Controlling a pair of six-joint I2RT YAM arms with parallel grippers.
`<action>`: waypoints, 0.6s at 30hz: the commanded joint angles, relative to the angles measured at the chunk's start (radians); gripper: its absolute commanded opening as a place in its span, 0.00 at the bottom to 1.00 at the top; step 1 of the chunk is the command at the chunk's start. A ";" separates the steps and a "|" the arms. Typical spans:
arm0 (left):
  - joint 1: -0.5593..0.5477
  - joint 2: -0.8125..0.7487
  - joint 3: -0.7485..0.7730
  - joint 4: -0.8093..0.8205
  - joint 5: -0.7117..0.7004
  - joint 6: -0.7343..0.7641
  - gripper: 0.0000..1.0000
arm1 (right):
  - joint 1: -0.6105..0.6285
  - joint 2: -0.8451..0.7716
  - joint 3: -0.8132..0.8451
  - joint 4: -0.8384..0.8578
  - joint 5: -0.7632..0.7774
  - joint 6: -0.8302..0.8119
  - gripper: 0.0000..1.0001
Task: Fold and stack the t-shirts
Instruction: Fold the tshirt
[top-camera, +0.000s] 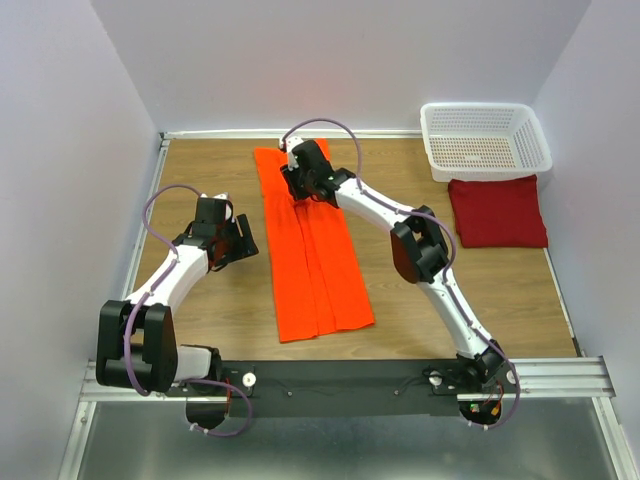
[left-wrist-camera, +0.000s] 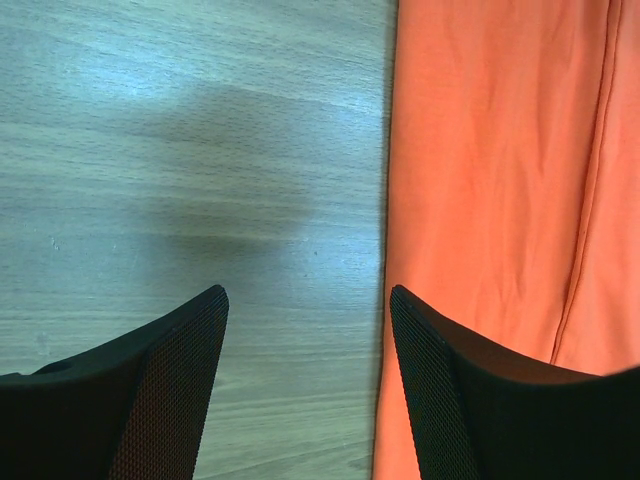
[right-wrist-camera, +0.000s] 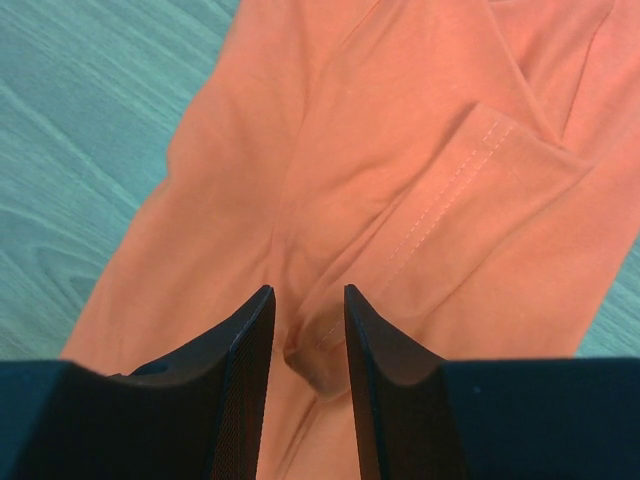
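Orange t-shirt (right-wrist-camera: 400, 180), fold just below right pincer (right-wrist-camera: 308, 295)

The orange t-shirt (top-camera: 315, 260) lies flat, folded into a long narrow strip. The maroon t-shirt (top-camera: 498, 210) rests well to its right, a neat rectangle.

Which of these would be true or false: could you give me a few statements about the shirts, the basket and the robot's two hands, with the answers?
1. The orange t-shirt lies on the table as a long narrow strip. True.
2. The dark red t-shirt sits inside the white basket. False: it lies folded on the table, just on the near side of the basket.
3. The right hand has a fold of orange cloth just below its parted fingers. True.
4. The left hand is gripping the orange t-shirt. False: it is open and holds nothing, at the shirt's left edge.
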 joint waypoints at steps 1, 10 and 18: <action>0.006 -0.003 -0.016 0.016 0.020 0.012 0.74 | 0.014 -0.012 -0.017 0.013 0.019 -0.010 0.41; 0.006 -0.007 -0.021 0.016 0.023 0.015 0.74 | 0.012 -0.029 -0.063 0.015 0.043 -0.003 0.29; 0.006 -0.009 -0.031 0.018 0.028 0.014 0.74 | 0.012 -0.046 -0.147 0.028 -0.031 0.089 0.46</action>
